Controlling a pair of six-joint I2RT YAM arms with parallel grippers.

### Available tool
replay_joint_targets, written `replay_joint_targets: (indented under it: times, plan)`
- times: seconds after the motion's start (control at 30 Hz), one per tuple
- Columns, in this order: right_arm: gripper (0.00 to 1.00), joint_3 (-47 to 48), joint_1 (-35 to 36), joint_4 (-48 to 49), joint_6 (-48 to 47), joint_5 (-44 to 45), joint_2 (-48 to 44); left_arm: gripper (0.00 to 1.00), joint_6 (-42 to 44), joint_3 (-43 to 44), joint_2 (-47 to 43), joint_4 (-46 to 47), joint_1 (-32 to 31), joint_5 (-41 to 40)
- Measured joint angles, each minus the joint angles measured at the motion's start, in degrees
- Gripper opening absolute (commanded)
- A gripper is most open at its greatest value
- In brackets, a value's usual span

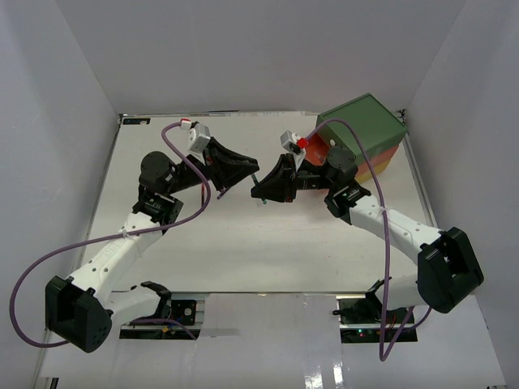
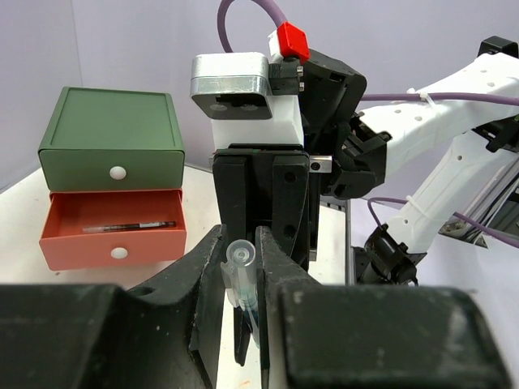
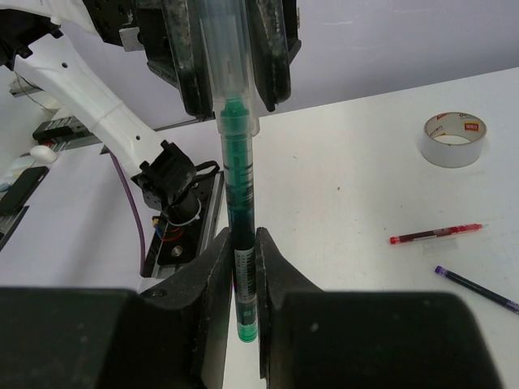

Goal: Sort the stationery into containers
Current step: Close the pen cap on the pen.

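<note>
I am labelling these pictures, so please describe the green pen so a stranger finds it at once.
Look at the middle of the table, where the left gripper and right gripper meet tip to tip. The green pen bridges them, clear cap in the left, barrel in the right. Unlike the red pen and purple pen lying flat, it is held aloft.

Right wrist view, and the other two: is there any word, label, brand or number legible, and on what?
tape roll: red print inside the core, too small to read.
green pen: pale label low on the barrel, blurred.
thin pen in the orange-red drawer: markings too small to read.
Nothing legible elsewhere.
</note>
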Motion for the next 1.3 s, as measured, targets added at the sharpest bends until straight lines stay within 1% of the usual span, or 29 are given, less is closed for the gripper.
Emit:
replay_joint_targets:
  times: [0.3,0.73,0.87,1.1,1.3]
  plan:
    - [0.08,0.0,0.1,1.5,0.4,0.2,1.0,0.18,-2.5,-2.9,-0.7,3.7,0.3,-2.0]
    - [0.08,0.6,0.1,3.2,0.9,0.1,2.4,0.15,-3.3,-3.6,-0.3,5.6,0.4,-3.0]
    - [0.08,1.7,0.1,2.9,0.9,-0.1,2.6,0.12,-3.4,-3.6,-0.2,6.6,0.4,-3.6]
    - [0.08,3.8,-0.8,1.5,0.8,-0.9,2.6,0.02,-2.9,-3.2,-0.7,6.8,0.4,-5.2]
    - [0.08,3.9,-1.5,1.5,1.0,-1.2,2.7,0.0,-2.7,-3.3,-0.3,6.8,0.4,-5.6]
